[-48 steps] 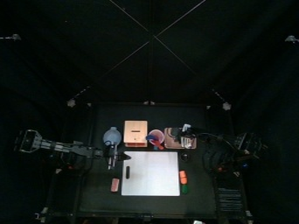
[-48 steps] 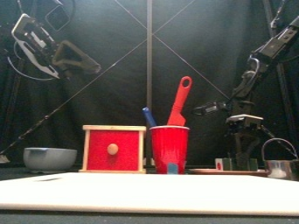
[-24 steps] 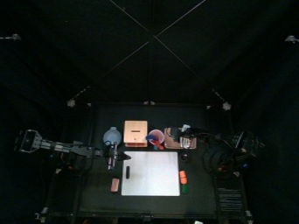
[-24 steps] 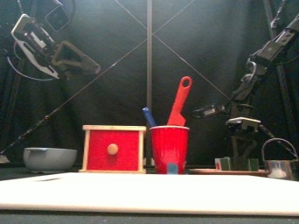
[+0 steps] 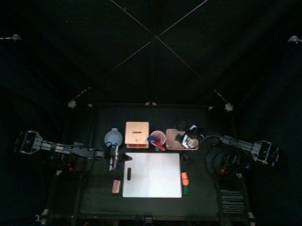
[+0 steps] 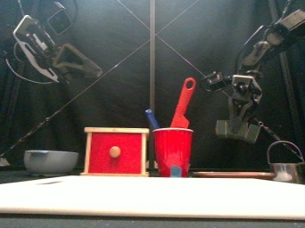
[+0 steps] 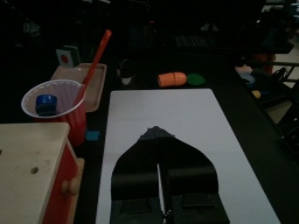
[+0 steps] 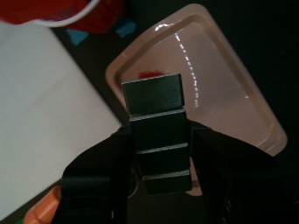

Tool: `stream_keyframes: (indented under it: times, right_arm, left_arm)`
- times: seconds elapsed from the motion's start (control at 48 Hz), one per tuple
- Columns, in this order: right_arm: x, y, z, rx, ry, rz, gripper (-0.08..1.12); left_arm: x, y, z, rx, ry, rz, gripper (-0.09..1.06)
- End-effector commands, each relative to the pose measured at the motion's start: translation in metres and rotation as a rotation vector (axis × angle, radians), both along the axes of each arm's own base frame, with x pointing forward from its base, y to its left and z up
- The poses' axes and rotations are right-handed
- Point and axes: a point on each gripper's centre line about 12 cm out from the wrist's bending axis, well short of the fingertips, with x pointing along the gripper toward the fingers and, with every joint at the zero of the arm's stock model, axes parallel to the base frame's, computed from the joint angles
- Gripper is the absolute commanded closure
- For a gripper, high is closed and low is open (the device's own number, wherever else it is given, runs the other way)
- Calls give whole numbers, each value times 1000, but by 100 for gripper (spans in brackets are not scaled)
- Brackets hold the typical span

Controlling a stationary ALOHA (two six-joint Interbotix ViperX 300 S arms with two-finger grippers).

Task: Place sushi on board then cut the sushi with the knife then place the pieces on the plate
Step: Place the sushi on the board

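Black left gripper rests pinched shut and empty by the white cutting board, maybe waiting its turn. The red knife stands in the red cup, easy to grab. The right gripper squeezes the sushi roll high above the pink tray, probably to carry it to the board. I see no words to read.

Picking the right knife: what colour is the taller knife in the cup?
The taller knife is red, clearest in the front view.
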Motion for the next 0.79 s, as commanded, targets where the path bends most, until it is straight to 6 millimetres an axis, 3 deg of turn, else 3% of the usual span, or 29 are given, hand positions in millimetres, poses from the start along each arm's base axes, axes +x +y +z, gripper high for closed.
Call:
stream_keyframes:
  times: [0.021,0.354,0.792]
  right_arm:
    - [9,21,21,11,-72,-14,36]
    - [27,94,24,157,-141,-200,36]
    - [69,155,22,187,-305,-546,36]
  left_arm:
    - [2,0,4,-8,-15,4,98]
    - [1,0,3,-6,-17,2,98]
    - [0,-2,2,-8,-17,-5,98]
